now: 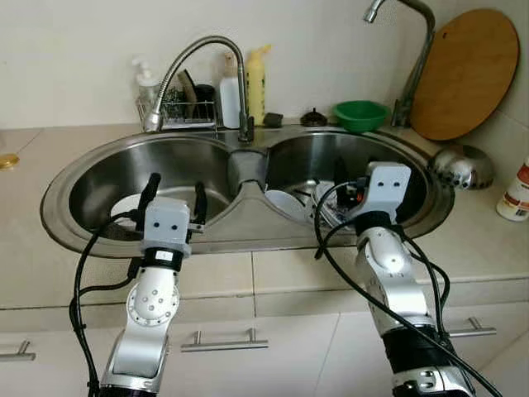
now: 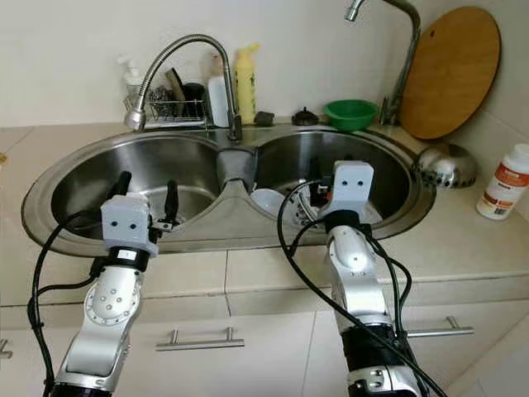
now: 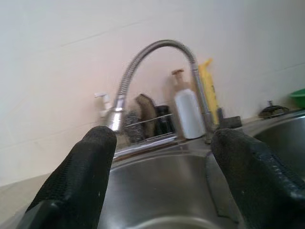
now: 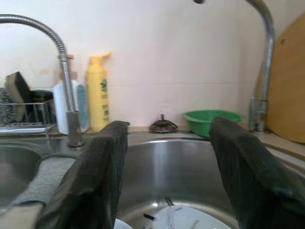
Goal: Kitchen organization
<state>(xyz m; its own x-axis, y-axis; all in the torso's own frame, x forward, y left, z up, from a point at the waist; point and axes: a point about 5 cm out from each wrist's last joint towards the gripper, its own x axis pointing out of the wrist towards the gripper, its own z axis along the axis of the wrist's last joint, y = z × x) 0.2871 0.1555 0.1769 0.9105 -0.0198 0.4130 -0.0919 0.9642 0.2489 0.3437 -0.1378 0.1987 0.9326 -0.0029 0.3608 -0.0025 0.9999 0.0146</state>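
A steel double sink is set in the beige counter. On the floor of its left basin lies a white plate. The right basin holds white dishes and some utensils, partly hidden by my arm. My left gripper hovers open over the left basin's front rim, holding nothing. Over the right basin's front part, my right gripper stands open and empty above the white dishes.
A gooseneck faucet rises between the basins. Behind it are a wire rack, bottles, a green bowl, a second tap and a round wooden board. A steel bowl and a labelled bottle sit at right.
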